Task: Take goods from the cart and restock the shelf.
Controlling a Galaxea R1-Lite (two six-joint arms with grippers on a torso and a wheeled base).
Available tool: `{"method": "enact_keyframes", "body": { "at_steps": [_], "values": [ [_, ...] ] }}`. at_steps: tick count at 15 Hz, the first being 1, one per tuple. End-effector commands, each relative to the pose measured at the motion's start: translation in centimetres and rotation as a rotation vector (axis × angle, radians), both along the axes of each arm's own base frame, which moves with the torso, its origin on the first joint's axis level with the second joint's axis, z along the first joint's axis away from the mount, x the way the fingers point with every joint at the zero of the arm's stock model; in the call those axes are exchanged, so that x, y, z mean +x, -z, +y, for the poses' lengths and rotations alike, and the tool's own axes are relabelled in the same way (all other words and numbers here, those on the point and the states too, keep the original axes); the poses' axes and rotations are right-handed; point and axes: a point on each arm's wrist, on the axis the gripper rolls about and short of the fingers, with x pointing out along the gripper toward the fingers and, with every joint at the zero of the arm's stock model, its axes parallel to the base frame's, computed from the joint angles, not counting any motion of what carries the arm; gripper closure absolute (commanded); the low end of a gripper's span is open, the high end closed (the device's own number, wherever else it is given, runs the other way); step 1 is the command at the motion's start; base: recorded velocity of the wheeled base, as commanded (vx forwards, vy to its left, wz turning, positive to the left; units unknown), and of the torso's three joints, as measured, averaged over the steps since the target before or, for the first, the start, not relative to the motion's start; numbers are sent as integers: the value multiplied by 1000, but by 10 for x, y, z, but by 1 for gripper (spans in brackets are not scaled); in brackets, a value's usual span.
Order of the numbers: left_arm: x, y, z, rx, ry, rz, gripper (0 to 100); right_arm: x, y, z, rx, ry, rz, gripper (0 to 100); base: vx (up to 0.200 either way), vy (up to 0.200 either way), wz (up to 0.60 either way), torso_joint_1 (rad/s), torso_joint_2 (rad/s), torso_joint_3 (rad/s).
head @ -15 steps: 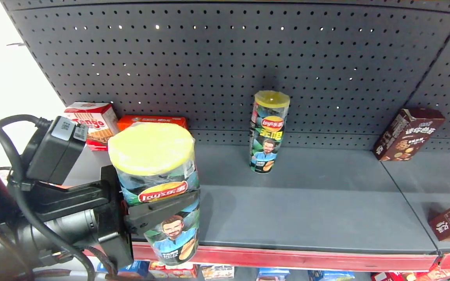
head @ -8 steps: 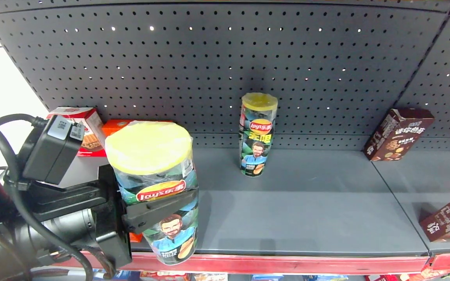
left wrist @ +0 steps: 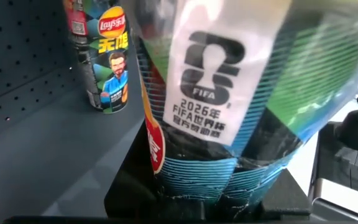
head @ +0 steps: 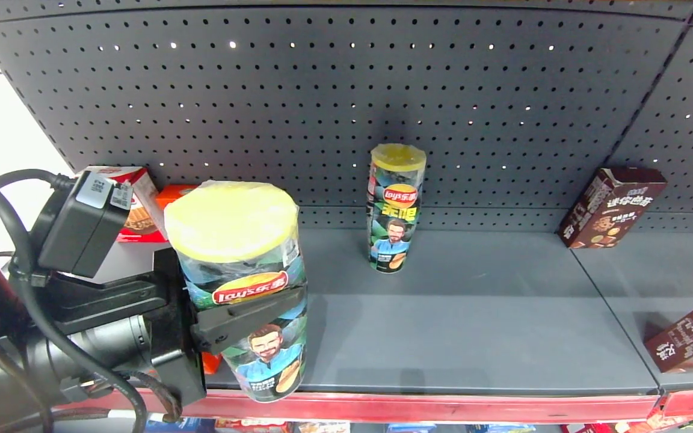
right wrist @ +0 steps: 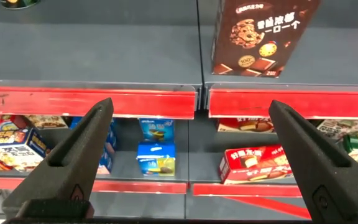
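Observation:
My left gripper (head: 244,304) is shut on a tall chip can (head: 235,264) with a yellow lid. I hold the can upright over the front left edge of the grey shelf (head: 473,313). A dark finger (head: 250,316) crosses the can's front. The left wrist view shows the held can (left wrist: 229,93) close up. A second, matching chip can (head: 396,207) stands upright near the pegboard back, to the right of the held one and also seen as the far can (left wrist: 107,59). My right gripper (right wrist: 194,168) is open, below the shelf's red front rail (right wrist: 92,102).
A red-and-white wafer box (head: 133,201) and an orange box (head: 172,193) sit at the shelf's back left. Two brown cookie boxes (head: 611,207) (head: 692,337) occupy the right section. Lower shelves hold several snack boxes (right wrist: 157,155). The shelf's middle is bare.
The whole head picture has shifted, so the camera moved. The held can sits slightly higher in the view than before; the left gripper's hold is unchanged.

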Motion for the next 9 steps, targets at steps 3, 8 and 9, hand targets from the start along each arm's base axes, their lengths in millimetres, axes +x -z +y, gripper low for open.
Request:
{"method": "enact_keyframes", "body": {
  "at_steps": [3,8,9],
  "values": [
    [4,-1,4,-1,-34,-2,100,0,0,0,-7,-8,5,0,0,0,0,0,0,0],
    [16,-7,-1,-10,-34,-9,100,-5,-73,1,94,-126,-69,0,0,0,0,0,0,0],
    [19,-5,-3,-2,-34,-2,100,6,-91,1,97,-174,-19,0,0,0,0,0,0,0]
  ]
}}
